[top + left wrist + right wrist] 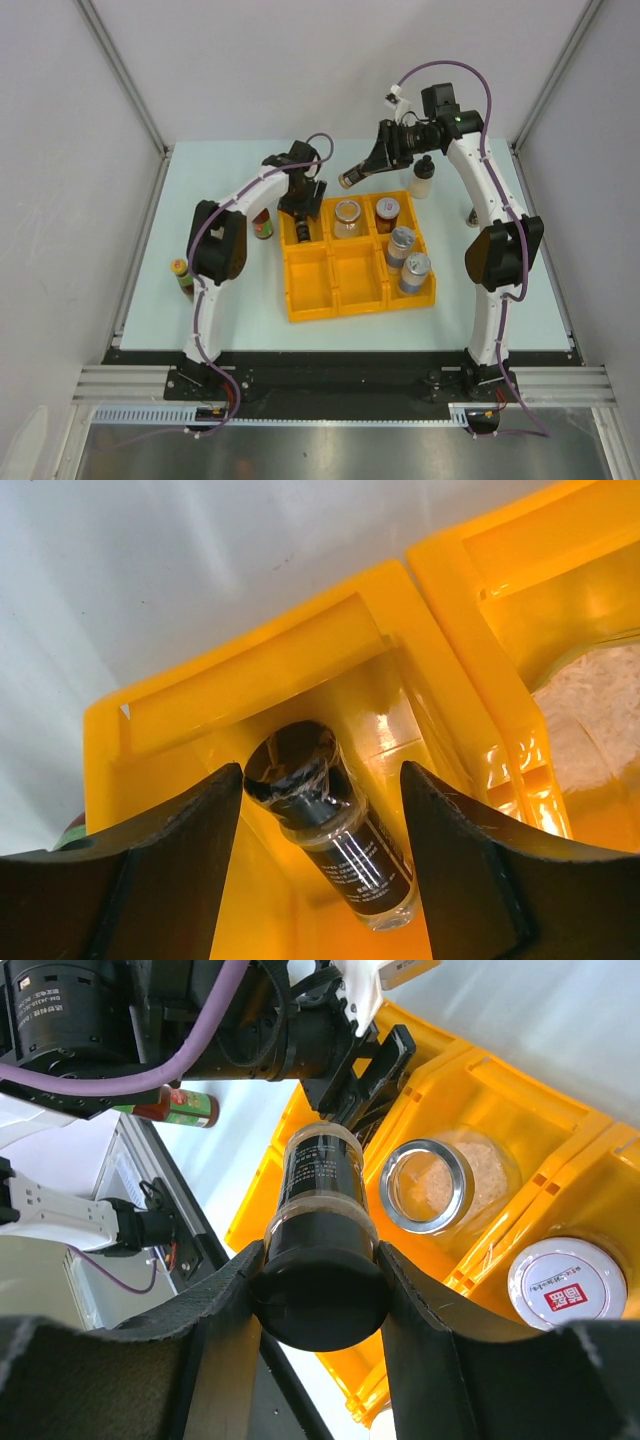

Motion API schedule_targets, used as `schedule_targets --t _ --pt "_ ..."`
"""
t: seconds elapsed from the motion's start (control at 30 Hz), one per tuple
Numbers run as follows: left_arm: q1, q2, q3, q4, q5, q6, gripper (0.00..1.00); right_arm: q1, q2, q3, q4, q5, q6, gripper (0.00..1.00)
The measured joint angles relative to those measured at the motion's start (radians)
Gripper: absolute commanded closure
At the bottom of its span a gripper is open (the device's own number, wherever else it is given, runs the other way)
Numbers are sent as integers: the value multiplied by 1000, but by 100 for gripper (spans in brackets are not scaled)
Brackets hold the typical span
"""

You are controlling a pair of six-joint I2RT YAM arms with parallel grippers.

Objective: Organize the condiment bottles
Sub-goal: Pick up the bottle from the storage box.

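Note:
My left gripper (301,222) (322,775) reaches down into the back-left compartment of the yellow tray (330,300) (250,680). Its jaws are open on either side of a dark, black-capped bottle (340,840), which leans in that compartment; a gap shows on the right side. My right gripper (360,170) (320,1255) hovers above the tray's back edge, shut on a black-capped spice jar (349,180) (322,1190). The tray also holds a silver-lidded clear jar (347,215) (425,1185), a white-lidded jar (387,212) (567,1282) and two blue-labelled shakers (400,245) (414,272).
A white bottle (423,178) stands on the table behind the tray's back-right corner. A red and green sauce bottle (263,222) (185,1108) stands just left of the tray. Another small bottle (182,277) sits near the table's left edge by the left arm.

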Motion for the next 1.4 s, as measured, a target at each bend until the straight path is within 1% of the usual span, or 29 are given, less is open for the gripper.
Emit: schedule_targets --t 0.07,0.2,0.23,0.27,0.3,0.7,0.9,1.13,1.3,1.4 --pt "-1 10 11 -10 -1 9 88 -1 0 0 0 0 0 76" --pt "-2 23 24 -21 -1 23 90 -1 0 0 0 0 0 76" --pt "-2 24 24 -21 -1 25 92 -1 0 0 0 0 0 76" --pt "-2 25 24 -21 0 28 97 -1 0 0 0 0 0 76" --pt "-2 27 24 -21 1 33 99 -1 0 0 0 0 0 76" --pt "-3 34 27 -62 60 76 100 -5 0 4 -1 8 0 76" --pt "-26 31 40 -94 125 102 100 -3 0 8 -3 46 -9 77" --pt "-15 34 78 -132 146 117 100 9 -1 -31 -26 151 -103 80" --pt "-11 34 89 -142 153 119 100 29 -13 -124 -86 221 -214 82" --pt "-7 34 89 -140 153 119 100 64 -61 -218 -117 277 -294 82"
